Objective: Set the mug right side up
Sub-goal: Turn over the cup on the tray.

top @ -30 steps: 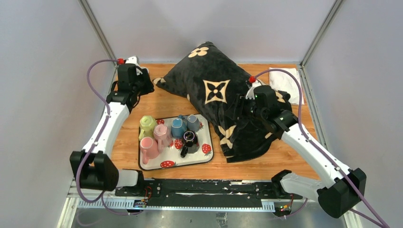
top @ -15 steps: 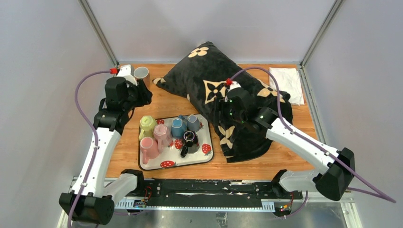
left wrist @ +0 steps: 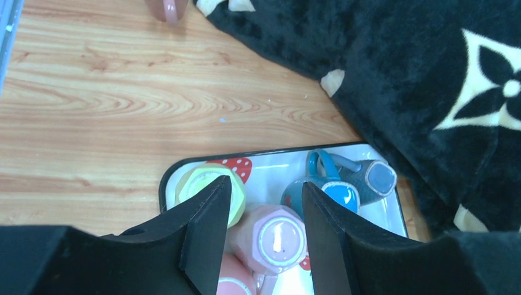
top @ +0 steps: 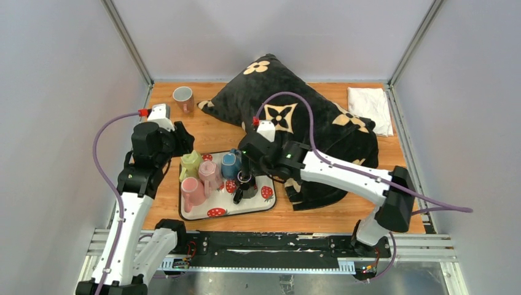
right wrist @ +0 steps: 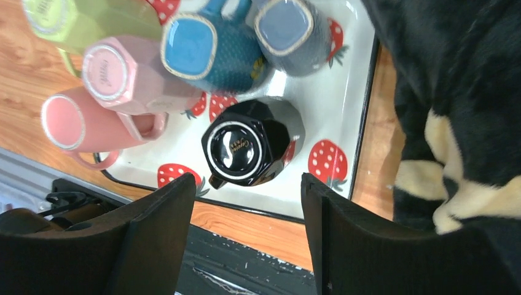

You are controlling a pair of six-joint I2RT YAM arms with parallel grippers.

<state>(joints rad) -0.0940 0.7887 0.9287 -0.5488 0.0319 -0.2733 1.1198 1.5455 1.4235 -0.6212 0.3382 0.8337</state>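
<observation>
1. Our right pincer (right wrist: 246, 184) is spread wide and holds nothing. Its two fingers frame the black mug (right wrist: 249, 144) from above without touching it.
2. A second ago this arm hung over the dark pillow (top: 289, 117). It has since swung left and now sits over the strawberry tray (right wrist: 332, 104), and its jaws have widened on the way.
3. We read that as lining up for a grasp. The black mug stands upside down near the front right of the tray, its printed base facing up and its handle toward the tray's front edge.
4. Our left pincer (left wrist: 265, 187) is partly spread and empty. It has pulled back from the far left corner and now hovers above the tray's left side, over the upturned green mug (left wrist: 209, 190) and pink mug (left wrist: 273, 239).
5. Its retreat uncovers a brownish mug (top: 182, 96) on the table in that corner. This one stands apart from the tray with its mouth up, so we judge it already done.
6. Several mugs on the tray are still inverted, including the blue mug (right wrist: 196, 49) and the grey mug (right wrist: 285, 27) just behind the black one.
7. They are packed tightly, so we expect the right fingers will need to come down on the black mug's free sides, clear of its neighbours.
</observation>
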